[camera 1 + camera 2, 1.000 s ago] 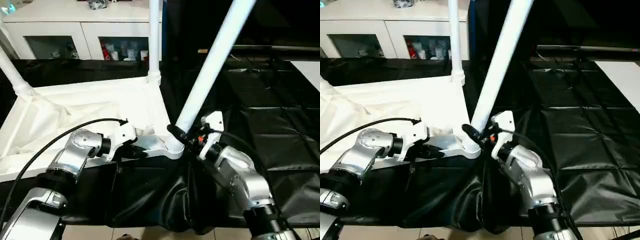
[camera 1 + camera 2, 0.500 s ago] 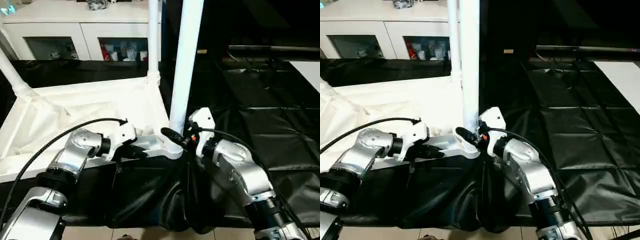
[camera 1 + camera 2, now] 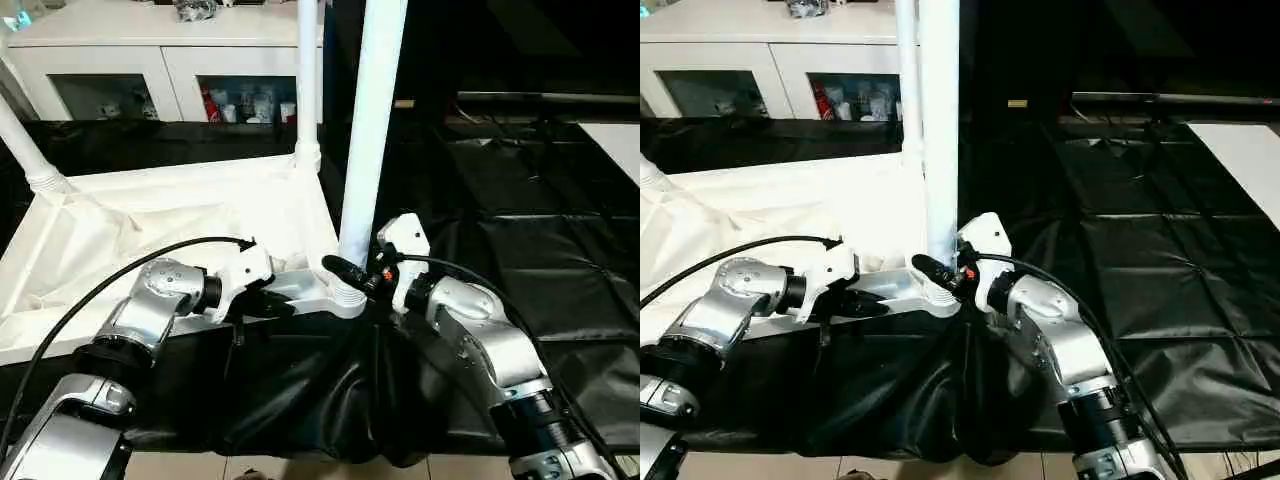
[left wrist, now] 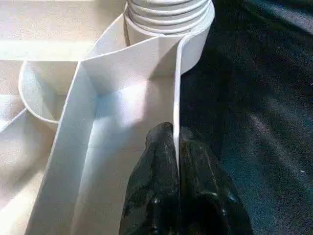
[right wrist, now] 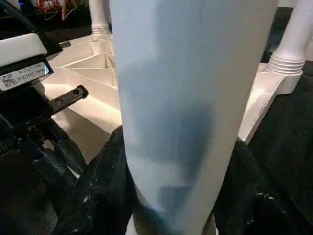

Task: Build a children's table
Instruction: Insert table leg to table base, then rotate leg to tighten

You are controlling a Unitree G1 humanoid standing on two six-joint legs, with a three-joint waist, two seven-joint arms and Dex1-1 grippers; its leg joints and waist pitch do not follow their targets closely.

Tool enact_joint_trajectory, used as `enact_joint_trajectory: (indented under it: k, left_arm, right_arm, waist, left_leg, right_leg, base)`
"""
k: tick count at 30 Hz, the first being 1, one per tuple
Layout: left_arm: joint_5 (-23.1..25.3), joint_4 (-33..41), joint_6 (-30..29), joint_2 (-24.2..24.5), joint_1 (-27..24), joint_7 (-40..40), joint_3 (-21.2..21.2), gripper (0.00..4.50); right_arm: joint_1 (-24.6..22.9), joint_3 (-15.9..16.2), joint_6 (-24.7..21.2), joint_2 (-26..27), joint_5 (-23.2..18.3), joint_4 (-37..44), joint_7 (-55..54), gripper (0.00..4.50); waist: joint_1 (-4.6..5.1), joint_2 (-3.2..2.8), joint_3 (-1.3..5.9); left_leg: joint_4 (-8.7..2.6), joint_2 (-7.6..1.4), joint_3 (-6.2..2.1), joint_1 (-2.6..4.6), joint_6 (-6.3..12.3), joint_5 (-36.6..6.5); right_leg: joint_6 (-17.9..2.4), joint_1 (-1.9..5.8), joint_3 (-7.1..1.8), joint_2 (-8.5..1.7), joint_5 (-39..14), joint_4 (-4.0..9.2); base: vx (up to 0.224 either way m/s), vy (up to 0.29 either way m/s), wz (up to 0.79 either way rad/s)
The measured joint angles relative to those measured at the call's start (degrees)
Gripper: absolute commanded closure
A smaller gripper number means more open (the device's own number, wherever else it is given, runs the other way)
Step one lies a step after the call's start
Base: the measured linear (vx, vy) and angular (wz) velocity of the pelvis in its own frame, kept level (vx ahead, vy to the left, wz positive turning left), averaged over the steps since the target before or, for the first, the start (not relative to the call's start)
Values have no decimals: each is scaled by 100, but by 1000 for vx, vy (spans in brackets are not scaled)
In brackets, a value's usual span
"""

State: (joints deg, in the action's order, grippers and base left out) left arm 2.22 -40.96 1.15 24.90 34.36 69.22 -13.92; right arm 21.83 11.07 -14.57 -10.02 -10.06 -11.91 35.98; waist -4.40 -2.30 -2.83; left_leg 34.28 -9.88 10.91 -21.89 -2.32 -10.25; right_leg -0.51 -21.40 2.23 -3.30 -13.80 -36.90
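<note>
A black sheet (image 3: 560, 250) covers the big work table; the upturned children's table (image 3: 180, 215) lies on it. At its near corner the left gripper (image 4: 176, 147) pinches the rim, fingers pressed together, and the right gripper (image 3: 940, 272) clasps the upright leg (image 3: 372, 130). Three legs show. Beyond stands a white cabinet (image 3: 130, 60) — the wrist label (image 5: 22, 76) is unreadable.

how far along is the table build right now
Three legs stand in corner sockets of the upturned table top. The right gripper holds the nearest leg upright in its socket, while the left gripper pinches the top's rim. Left: a fourth leg for the last corner, which is out of frame, then flipping the table over.
</note>
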Motion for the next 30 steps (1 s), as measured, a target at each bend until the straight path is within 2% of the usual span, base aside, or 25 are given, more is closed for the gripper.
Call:
enact_joint_trajectory:
  k: [4, 9, 12, 18, 20, 25, 30]
  left_arm:
    - [0, -3, -23, 32, -4, -5, 0, 450]
    - [34, -9, -171, 5, 0, -249, 6, 450]
    - [288, -165, -516, -363, 194, -1009, 16, 450]
    - [375, -464, -1225, -1070, 524, -1951, 25, 450]
    - [429, -703, -1533, -1372, 761, -2422, 58, 450]
    - [429, -896, -1994, -1844, 962, -3109, 181, 450]
    - [427, -932, -2097, -1880, 1015, -3211, 185, 450]
  right_arm:
    - [30, 15, 86, 77, 55, -98, -57, 265]
    - [191, -33, 192, 326, 144, -454, -501, 266]
    - [584, -279, 263, 792, 380, -1174, -1615, 266]
    - [1147, -609, 374, 1229, 555, -2128, -2843, 266]
    - [1474, -804, 403, 1341, 607, -2622, -3302, 266]
    - [1850, -1074, 610, 1482, 651, -3279, -3913, 266]
    - [2059, -1149, 699, 1514, 674, -3610, -3996, 266]
  waist:
    - [38, 10, 6]
    - [110, 55, 32]
    - [132, 76, 38]
    - [123, 79, 62]
    - [106, 101, 63]
    - [127, 167, 87]
    - [121, 183, 93]
  left_leg:
    - [-1, 0, 0, 4, 0, 0]
    - [-11, 0, 0, 21, -2, -1]
    - [-17, 2, -1, 85, -5, -2]
    - [-138, 31, -31, 150, -4, -2]
    - [-140, 46, -28, 148, -4, -2]
    - [-140, 69, -34, 158, -4, -2]
    - [-160, 74, -37, 157, -3, -3]
  right_leg:
    - [0, 0, 2, -3, 1, 0]
    - [1, 1, 2, -5, 1, 0]
    - [30, 5, 5, -11, -16, 6]
    - [30, 65, 19, -14, -16, 188]
    - [28, 63, 5, -20, -15, 191]
    - [30, 60, 11, -48, -16, 235]
    - [30, 58, 13, -47, -16, 286]
  base:
    - [0, 0, 0]
    - [0, 0, 0]
    - [0, 0, 0]
    - [0, 0, 0]
    - [0, 0, 0]
    - [0, 0, 0]
    - [0, 0, 0]
